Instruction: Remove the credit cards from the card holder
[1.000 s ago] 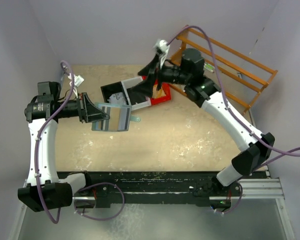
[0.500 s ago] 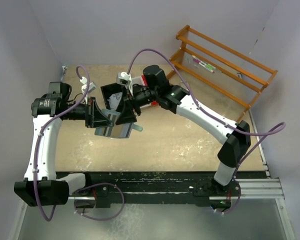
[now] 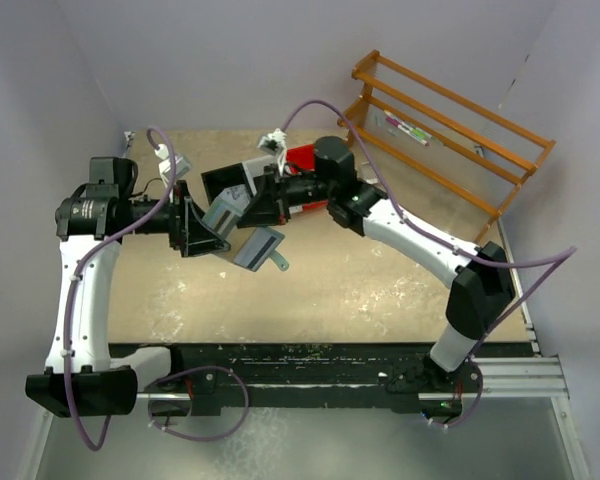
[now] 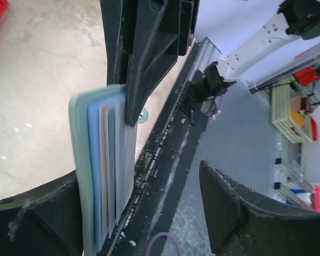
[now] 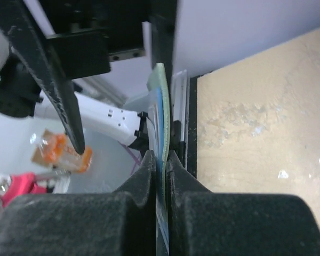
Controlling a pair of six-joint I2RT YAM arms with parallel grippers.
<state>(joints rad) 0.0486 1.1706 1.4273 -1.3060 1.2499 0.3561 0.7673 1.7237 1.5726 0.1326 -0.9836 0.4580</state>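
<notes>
The card holder, a pale mint-green wallet, hangs tilted above the table between the two arms, its snap tab pointing down-right. My right gripper is shut on its upper edge; in the right wrist view the jaws pinch the green cover and blue pages edge-on. My left gripper stands open around the holder, whose cover rests by one finger; the other finger is well apart. Thin tan and grey edges of the credit cards show between the pages.
A black bin and a red bin stand just behind the grippers. An orange wooden rack leans at the back right. Purple walls close the left, back and right sides; the black base rail runs along the near edge.
My right arm swung left from over the red bin to the card holder and shut on it. My left gripper opened and let go. The holder tilted, tab end lower.
</notes>
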